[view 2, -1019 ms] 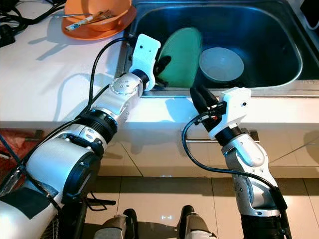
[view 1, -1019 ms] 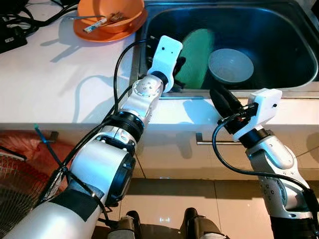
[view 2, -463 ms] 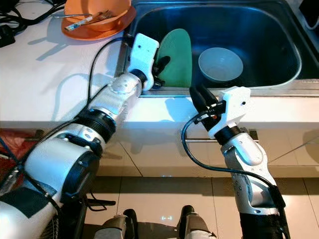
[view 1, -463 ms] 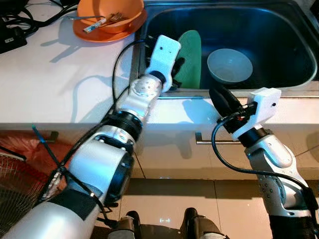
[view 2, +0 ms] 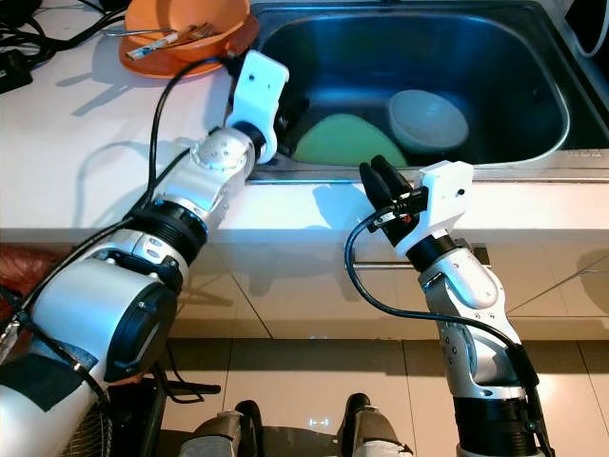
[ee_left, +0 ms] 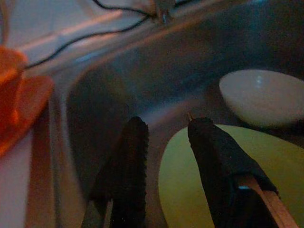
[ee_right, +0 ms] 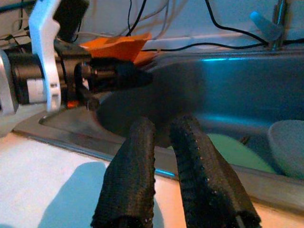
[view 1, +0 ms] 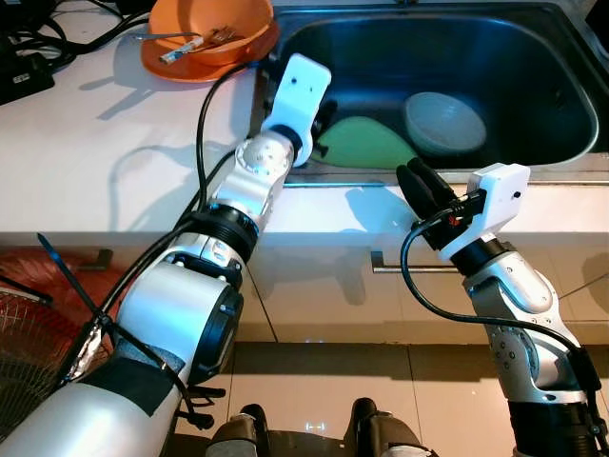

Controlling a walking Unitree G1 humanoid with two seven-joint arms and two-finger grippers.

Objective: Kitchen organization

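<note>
Now my left arm stretches forward across the white counter (view 1: 114, 181), its wrist over the sink's near left rim, and my left claw (ee_left: 164, 137) dips into the steel sink (view 1: 533, 57). Its two fingers stand a little apart, one finger over the edge of the green plate (view 1: 366, 148), the other beside it; whether they touch the plate I cannot tell. That plate lies low in the basin, its far edge near a white bowl (view 1: 444, 121) at about 2 o'clock from it.

My right arm bends up from below the counter, and my right claw (view 2: 378, 183) hovers at the front rim of the sink, fingers nearly together and holding nothing. An orange bowl (view 1: 211, 29) with cutlery sits at 10 o'clock on the counter. Open basin room lies beyond the white bowl.
</note>
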